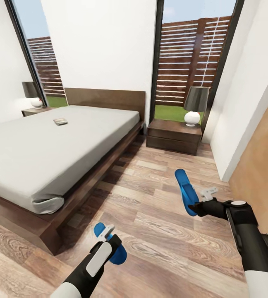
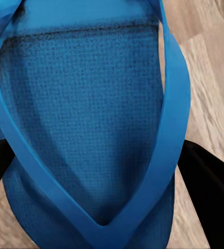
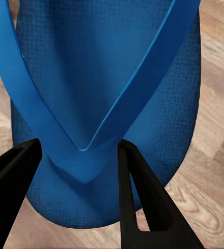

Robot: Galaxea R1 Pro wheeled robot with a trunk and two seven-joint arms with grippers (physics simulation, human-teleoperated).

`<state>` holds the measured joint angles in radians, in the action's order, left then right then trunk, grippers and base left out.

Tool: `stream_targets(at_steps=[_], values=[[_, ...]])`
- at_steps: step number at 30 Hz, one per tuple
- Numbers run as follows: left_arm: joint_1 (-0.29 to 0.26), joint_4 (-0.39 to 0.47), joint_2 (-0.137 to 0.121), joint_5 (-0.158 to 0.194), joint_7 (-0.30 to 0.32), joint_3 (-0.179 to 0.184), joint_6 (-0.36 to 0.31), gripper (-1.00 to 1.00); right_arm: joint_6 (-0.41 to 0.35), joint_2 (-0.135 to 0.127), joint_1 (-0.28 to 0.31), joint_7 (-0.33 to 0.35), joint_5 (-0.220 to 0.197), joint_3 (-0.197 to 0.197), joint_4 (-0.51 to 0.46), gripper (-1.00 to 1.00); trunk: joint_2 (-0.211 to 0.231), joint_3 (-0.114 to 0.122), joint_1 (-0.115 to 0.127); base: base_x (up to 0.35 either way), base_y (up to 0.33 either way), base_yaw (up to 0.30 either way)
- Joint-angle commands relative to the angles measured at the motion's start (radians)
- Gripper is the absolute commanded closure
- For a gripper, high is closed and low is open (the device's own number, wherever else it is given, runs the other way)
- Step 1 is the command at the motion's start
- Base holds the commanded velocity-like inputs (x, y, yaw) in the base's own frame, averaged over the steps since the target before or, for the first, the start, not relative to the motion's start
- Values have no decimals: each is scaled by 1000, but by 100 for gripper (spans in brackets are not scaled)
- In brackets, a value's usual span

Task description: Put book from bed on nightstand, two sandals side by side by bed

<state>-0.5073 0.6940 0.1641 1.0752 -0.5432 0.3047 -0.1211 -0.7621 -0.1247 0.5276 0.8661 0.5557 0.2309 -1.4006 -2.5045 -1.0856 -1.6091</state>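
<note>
Head view: a strip of bare wood floor (image 1: 159, 215) runs between the bed (image 1: 47, 149), at left, and the white wall (image 1: 250, 116), at right. The bed's low brown frame ends in a corner just ahead of the left arm. At the far end of the strip, a nightstand (image 1: 174, 135) stands beside the headboard and bears a lamp (image 1: 195, 105). A second nightstand (image 1: 35, 110), partly hidden, sits past the bed's far side.

The left gripper (image 1: 106, 235) holds one blue sandal (image 1: 116, 250) above the floor near the bed's foot corner. In the left wrist view the sandal (image 2: 86, 129) lies between the two black fingers (image 2: 208, 181), its strap's V pointing toward the camera; the fingers press against its edges.

The right gripper (image 1: 195, 207) holds the other sandal (image 1: 186, 191), tilted, over the middle of the open floor. In the right wrist view the fingers (image 3: 138, 197) close on the sole either side of the strap's V (image 3: 83, 150).

The book (image 1: 60, 121) lies flat on the mattress toward the headboard, well apart from both grippers.
</note>
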Motion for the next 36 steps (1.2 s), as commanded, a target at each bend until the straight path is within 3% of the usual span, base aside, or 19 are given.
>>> stream_targets(at_steps=[1,15,23,30,36], values=[[0,-7,-2,4,-10,0,22,100,-4,0,-3,13,8,1,-8,100,0,-1,0,310,-39,-59],[0,-56,-13,74,-43,-18,147,100,-5,0,-30,13,7,-1,-29,100,0,-1,0,312,68,-11],[0,-59,-11,81,-113,-92,180,100,-5,0,-42,13,7,-1,-60,100,0,-1,0,74,24,0],[0,-60,-10,85,-148,-109,204,100,-5,0,-53,13,7,-2,-80,100,0,-1,0,9,3,0],[0,-62,-12,86,-133,-110,220,100,-10,0,-56,13,9,-2,-84,100,0,-1,0,36,0,0]])
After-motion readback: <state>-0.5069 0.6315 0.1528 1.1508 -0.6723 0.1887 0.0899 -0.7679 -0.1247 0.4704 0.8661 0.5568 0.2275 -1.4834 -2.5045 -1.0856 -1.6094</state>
